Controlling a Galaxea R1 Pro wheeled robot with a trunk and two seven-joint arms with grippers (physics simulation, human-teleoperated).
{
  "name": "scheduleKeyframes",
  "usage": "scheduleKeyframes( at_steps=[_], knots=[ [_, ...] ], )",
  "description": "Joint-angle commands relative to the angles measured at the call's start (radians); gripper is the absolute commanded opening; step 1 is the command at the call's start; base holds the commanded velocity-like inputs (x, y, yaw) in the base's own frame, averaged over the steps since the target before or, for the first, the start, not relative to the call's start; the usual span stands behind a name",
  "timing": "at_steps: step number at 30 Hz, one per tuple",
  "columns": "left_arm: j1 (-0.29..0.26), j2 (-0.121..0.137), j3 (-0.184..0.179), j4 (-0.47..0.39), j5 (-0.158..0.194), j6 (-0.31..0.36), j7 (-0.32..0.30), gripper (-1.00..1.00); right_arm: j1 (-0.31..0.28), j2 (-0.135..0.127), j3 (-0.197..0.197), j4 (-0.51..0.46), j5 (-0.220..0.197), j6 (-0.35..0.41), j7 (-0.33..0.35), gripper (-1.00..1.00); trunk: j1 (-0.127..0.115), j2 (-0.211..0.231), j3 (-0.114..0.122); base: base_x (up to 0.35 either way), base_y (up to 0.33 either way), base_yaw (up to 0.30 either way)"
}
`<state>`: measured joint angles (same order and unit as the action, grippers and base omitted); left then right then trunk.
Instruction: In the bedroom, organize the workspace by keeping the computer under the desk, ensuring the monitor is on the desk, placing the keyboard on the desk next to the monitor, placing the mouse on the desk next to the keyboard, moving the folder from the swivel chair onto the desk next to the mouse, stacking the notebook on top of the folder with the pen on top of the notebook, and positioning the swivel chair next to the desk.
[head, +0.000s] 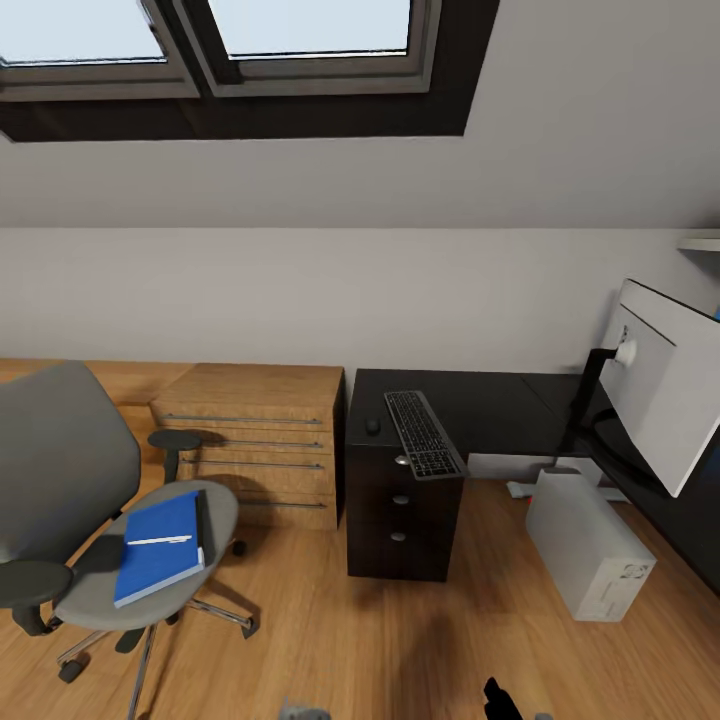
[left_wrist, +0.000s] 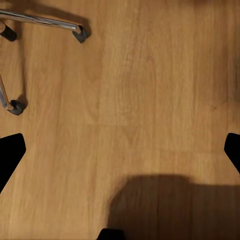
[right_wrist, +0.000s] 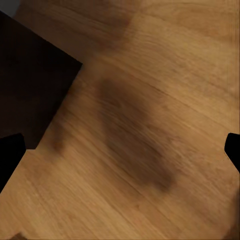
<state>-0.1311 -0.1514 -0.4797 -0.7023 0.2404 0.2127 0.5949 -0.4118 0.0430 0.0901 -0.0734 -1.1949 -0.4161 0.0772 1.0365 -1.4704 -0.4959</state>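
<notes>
Nearest the robot, both wrist views look down on the wood floor (left_wrist: 150, 100). The left gripper (left_wrist: 120, 150) has its two dark fingertips (left_wrist: 10, 155) at opposite edges of its view, spread wide with nothing between them, above bare planks near a chrome leg and caster of the swivel chair (head: 90, 500). The right gripper (right_wrist: 120, 150) is likewise spread apart and empty, over the floor beside the dark corner of the drawer unit (right_wrist: 30, 80). In the head view the chair stands at the left on the floor, apart from the desk (head: 500, 400), with the blue folder (head: 160, 548) lying flat on its seat and a thin white pen (head: 158, 540) resting across the folder. To the right, the light grey computer (head: 588, 545) stands on the floor just by the desk's inner corner. Farther off, the keyboard (head: 423, 432) lies on the black desk top above the drawers, with the small dark mouse (head: 373, 426) just beside it. The monitor (head: 665, 385) stands on the desk's right wing, its grey back showing. A low light-wood cabinet (head: 255, 440) sits against the wall between chair and desk.
</notes>
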Motion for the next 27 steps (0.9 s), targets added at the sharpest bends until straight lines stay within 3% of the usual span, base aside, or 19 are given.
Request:
scheduleKeyframes(
  at_steps=[1, 12, 13, 27],
  knots=[
    [-0.001, 0.001, -0.005, 0.004, 0.006, -0.001, 0.008, 1.00, -0.001, 0.000, 0.008, 0.002, -0.011, -0.010, 0.005, 1.00, 0.000, -0.001, -0.001, 0.000, 0.000, 0.000],
    [-0.001, 0.003, -0.004, 0.034, 0.007, -0.013, 0.005, 1.00, -0.001, -0.002, 0.008, 0.004, -0.004, -0.072, 0.006, 1.00, 0.000, -0.001, -0.001, -0.185, -0.148, 0.000],
    [-0.001, 0.003, -0.003, 0.048, 0.007, -0.016, 0.004, 1.00, -0.001, -0.003, 0.008, 0.004, -0.003, -0.141, 0.006, 1.00, 0.000, -0.001, -0.001, -0.228, -0.252, 0.000],
    [-0.001, 0.003, -0.002, 0.076, 0.007, -0.056, 0.002, 1.00, -0.001, -0.006, 0.012, 0.004, -0.003, -0.142, 0.006, 1.00, 0.000, -0.001, -0.001, -0.049, -0.326, 0.000]
  ],
)
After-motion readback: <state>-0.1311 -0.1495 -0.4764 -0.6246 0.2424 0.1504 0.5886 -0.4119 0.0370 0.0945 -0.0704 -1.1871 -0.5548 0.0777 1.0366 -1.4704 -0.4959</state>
